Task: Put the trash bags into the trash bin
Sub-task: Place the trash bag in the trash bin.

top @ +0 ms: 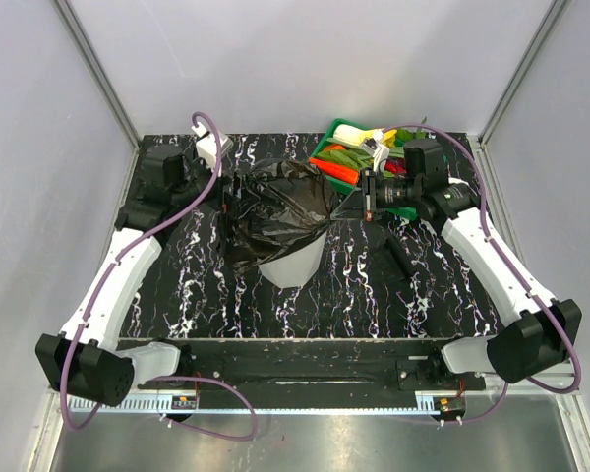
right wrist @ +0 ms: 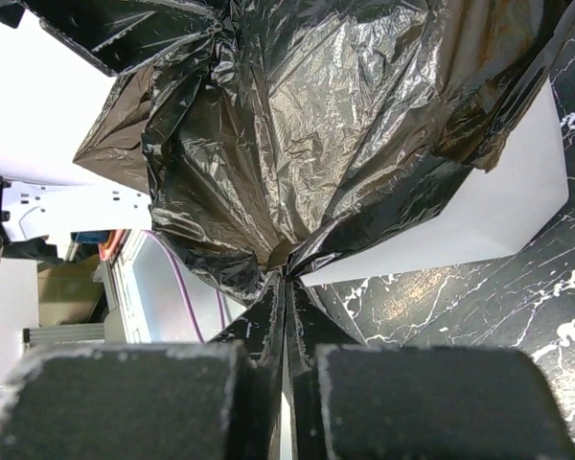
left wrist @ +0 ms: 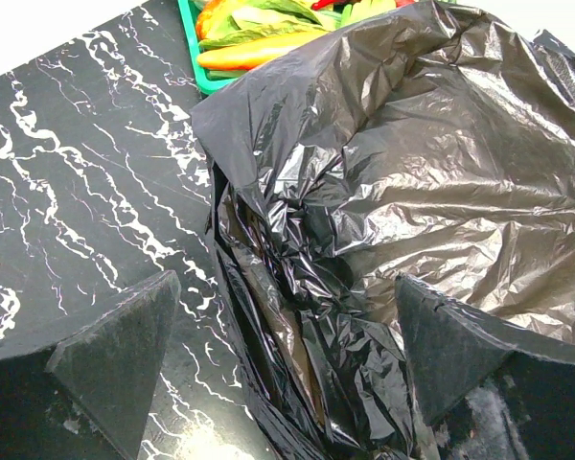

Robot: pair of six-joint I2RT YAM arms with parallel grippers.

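Trash bag (top: 275,208) atop trash bin (top: 293,265); vegetables (top: 350,157) in green tray (left wrist: 194,56).

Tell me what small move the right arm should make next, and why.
Probably pull gently outward and down. The right gripper is shut on a fold of the black trash bag, which lies bunched over the white trash bin; the left gripper is open and holds nothing. A small pull might draw that edge over the rim.

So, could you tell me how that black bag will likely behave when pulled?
Probably floppy: the black bag drapes in crinkled folds over the white bin. Likely light, since a pinch from the right claw gathers it. Its glossy film looks slippery, so it may slip free.
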